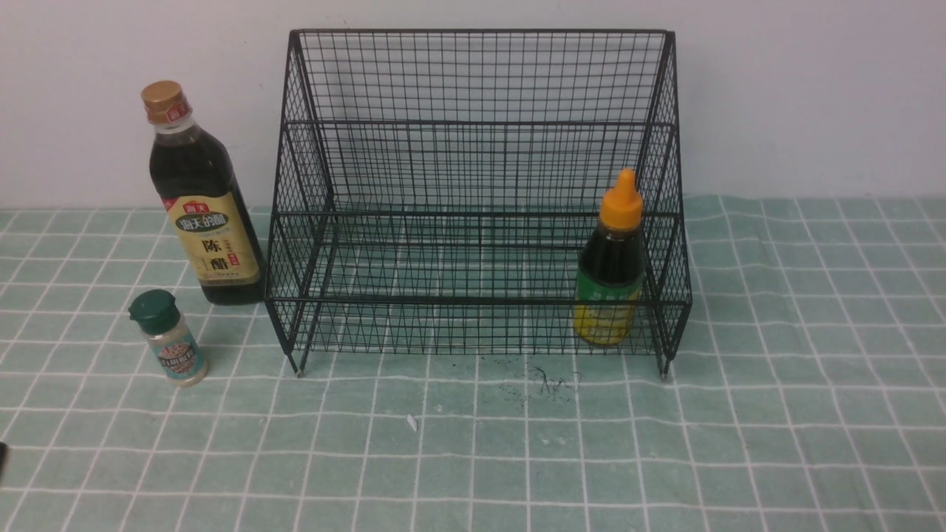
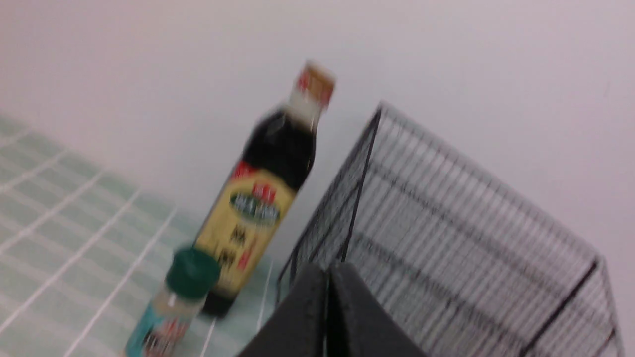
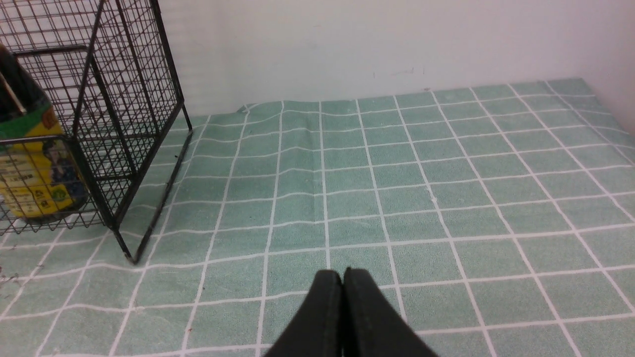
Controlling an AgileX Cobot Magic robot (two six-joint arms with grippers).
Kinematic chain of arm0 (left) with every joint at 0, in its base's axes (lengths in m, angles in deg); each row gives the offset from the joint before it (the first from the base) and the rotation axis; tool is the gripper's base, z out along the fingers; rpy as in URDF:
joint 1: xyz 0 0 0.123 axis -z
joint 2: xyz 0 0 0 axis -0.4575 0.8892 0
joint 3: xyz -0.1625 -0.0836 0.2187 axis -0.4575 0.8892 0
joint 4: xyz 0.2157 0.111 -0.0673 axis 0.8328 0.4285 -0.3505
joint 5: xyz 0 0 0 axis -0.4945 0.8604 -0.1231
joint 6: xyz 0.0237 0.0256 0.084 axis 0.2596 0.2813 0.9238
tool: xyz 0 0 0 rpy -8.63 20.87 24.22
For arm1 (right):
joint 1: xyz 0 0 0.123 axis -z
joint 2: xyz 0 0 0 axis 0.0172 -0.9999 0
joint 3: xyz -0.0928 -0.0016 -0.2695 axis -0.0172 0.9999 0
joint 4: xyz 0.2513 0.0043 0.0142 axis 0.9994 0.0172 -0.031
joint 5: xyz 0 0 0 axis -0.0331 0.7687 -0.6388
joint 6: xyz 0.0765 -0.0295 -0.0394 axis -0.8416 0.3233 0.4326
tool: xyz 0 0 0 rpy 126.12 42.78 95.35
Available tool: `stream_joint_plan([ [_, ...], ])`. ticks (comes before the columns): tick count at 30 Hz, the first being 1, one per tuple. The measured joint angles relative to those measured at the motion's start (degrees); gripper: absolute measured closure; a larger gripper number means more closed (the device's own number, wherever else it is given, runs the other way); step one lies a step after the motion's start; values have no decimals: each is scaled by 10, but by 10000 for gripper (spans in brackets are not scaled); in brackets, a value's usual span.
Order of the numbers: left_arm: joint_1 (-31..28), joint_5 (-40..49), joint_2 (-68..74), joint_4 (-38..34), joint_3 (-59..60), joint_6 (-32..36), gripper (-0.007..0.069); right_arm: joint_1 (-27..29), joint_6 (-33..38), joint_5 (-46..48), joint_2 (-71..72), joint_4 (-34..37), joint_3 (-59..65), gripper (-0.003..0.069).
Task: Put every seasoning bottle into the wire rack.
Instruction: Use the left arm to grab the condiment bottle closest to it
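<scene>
Both the left gripper (image 2: 328, 277) and right gripper (image 3: 342, 280) are sitting clenched, empty. The tall dark gold-capped vinegar bottle (image 1: 203, 203) is standing beside the black wire-mesh rack (image 1: 480, 74), probably heavy, slick; I'd grasp its body.

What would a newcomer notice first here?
The large black wire rack dominates the middle of the green checked cloth, an orange-capped squat bottle standing in its lower tier's right corner. Outside, on its left, stand the tall vinegar bottle and a small green-capped shaker.
</scene>
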Motion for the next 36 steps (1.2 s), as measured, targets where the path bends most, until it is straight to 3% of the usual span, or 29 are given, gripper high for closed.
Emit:
stream_joint_plan([
  [4,0,-54,0,-5,-48,-6,630,0,1,0,0,0,0,672],
  [8,0,31,32,76,-151,4,630,0,4,0,0,0,0,672],
  [14,0,396,261,130,-373,28,630,0,6,0,0,0,0,672],
  [19,0,613,469,169,-489,80,630,0,7,0,0,0,0,672],
  [26,-33,692,684,250,-604,87,630,0,8,0,0,0,0,672],
  [30,-70,725,797,222,-663,102,629,0,8,0,0,0,0,672],
  [36,-74,725,908,192,-726,132,627,0,8,1,0,0,0,672],
])
